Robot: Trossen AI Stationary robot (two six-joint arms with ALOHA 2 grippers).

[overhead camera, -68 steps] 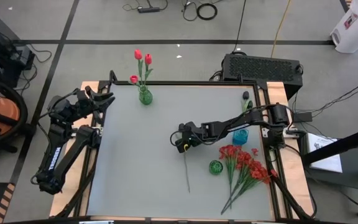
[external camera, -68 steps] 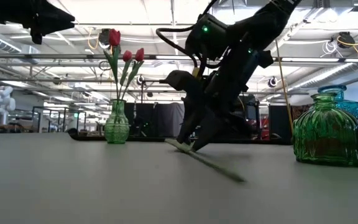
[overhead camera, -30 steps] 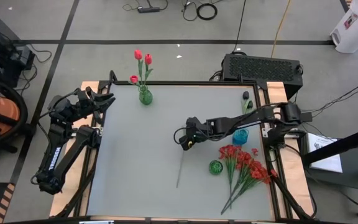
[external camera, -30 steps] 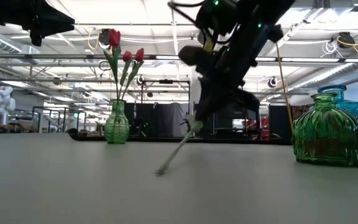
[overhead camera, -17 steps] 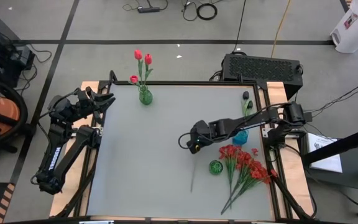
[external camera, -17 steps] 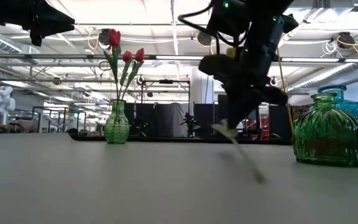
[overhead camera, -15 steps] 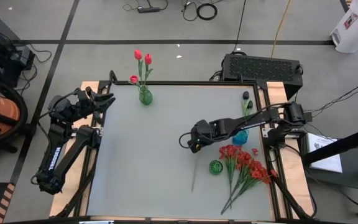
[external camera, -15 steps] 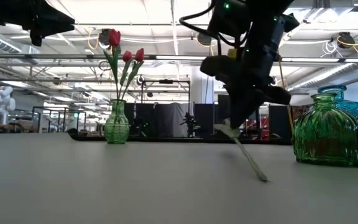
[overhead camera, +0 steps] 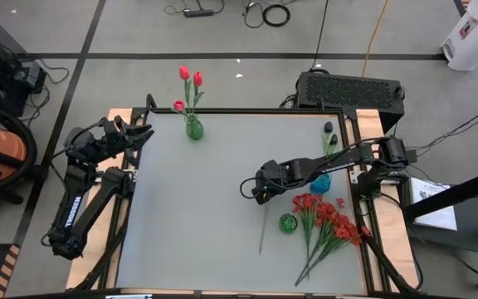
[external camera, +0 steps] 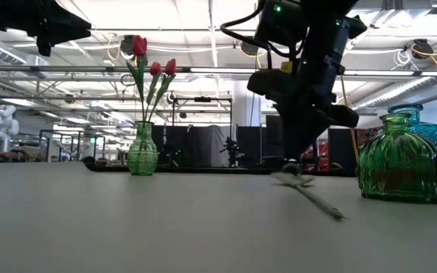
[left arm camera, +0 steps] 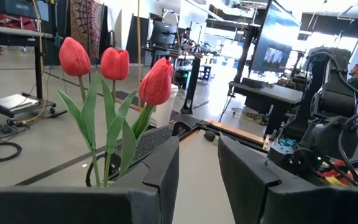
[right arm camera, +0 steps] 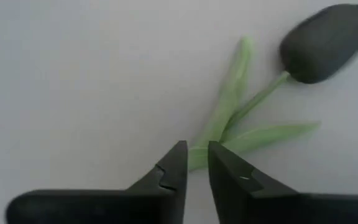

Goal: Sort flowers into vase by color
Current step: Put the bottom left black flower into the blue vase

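1. High view: right gripper (overhead camera: 260, 193) sits near the desk's centre, toward the right edge. A black tulip (overhead camera: 262, 228) has its stem running from under the gripper toward the desk's near edge. Left gripper (overhead camera: 143, 130) waits at the far-left corner, beside the green vase (overhead camera: 193, 128) holding red tulips (overhead camera: 189, 80). A blue vase (overhead camera: 320, 181), a second green vase (overhead camera: 288, 223) and a bunch of red blossoms (overhead camera: 330, 220) lie toward the right edge. The right arm is clearly the nearer one.
2. Low view: the stem (external camera: 315, 199) lies flat on the desk, its upper end directly beneath the right gripper.
3. Left wrist view: left fingers (left arm camera: 163, 171) stand apart, holding nothing, the red tulips ahead.
4. Right wrist view: right fingers (right arm camera: 174, 169) show a narrow gap between their tips, just above the tulip's leaves (right arm camera: 229, 127); whether they pinch anything cannot be told. The black bud (right arm camera: 325, 43) lies ahead, long axis pointing away from the gripper.
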